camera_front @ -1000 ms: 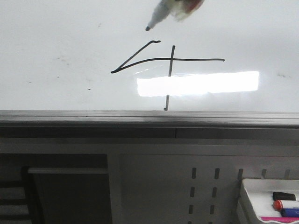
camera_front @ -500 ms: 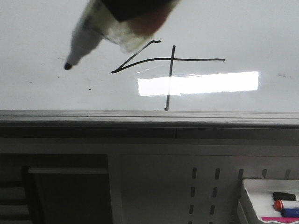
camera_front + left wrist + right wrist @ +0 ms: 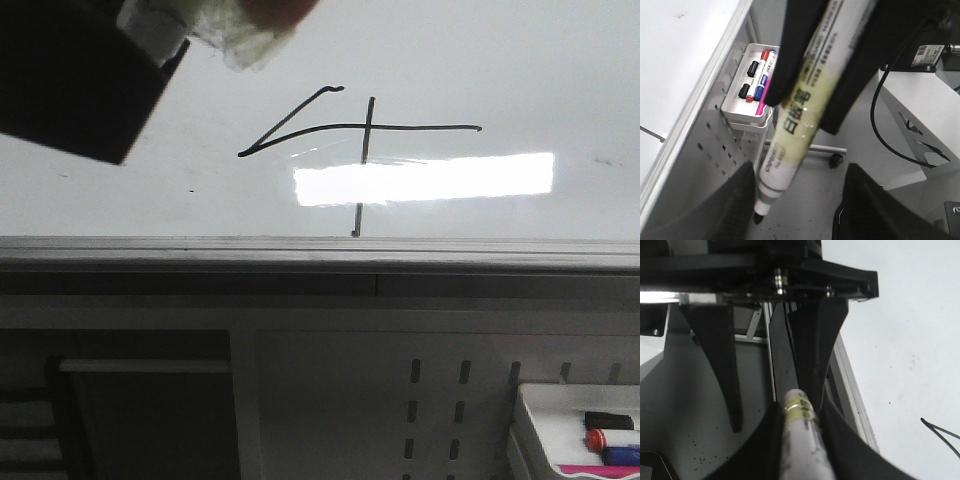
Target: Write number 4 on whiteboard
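The number 4 point(image 3: 365, 128) stands in thin black lines on the whiteboard point(image 3: 520, 60). A white marker point(image 3: 795, 125) with yellowed tape is away from the board. My right gripper point(image 3: 800, 407) is shut on its barrel. My left gripper point(image 3: 800, 167) is open, and the marker's black tip point(image 3: 758, 217) hangs between its fingers, close to one of them, with a wide gap to the other. In the front view a blurred black gripper part point(image 3: 70, 80) at the upper left hides the tip, and only a bit of the barrel point(image 3: 235, 35) shows.
A small white tray point(image 3: 752, 85) with black, red and blue markers hangs on the perforated grey panel point(image 3: 330, 400) below the board's metal edge point(image 3: 320, 250). A black cable point(image 3: 880, 135) and a white stand point(image 3: 920, 110) are off to the side above the grey floor.
The marker moved from above the 4 to the left and nearer the front camera. Its tip, in plain view before, is now behind the black gripper part.
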{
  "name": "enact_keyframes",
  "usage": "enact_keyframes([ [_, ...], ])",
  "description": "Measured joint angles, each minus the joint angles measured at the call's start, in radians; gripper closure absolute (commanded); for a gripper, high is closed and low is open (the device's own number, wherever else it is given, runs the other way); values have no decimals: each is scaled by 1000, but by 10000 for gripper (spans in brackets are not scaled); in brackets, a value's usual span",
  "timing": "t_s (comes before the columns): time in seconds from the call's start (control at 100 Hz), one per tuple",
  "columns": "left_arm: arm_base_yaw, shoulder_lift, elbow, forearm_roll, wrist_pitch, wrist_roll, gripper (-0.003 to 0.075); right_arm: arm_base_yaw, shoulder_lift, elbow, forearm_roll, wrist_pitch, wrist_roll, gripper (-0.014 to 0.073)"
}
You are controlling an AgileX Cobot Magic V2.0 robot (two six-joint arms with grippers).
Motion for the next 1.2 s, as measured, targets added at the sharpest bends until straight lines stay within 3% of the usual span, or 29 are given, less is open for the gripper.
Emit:
enact_keyframes([
  [0.46,-2,42,-2,0,-54,0,363,0,10,67,-25,-41,0,659],
  [0.97,-4,42,-2,15,-38,27,741,0,10,69,-16,-86,0,659],
  [1.2,-4,42,-3,30,-30,46,740,0,11,69,-1,-84,2,659],
])
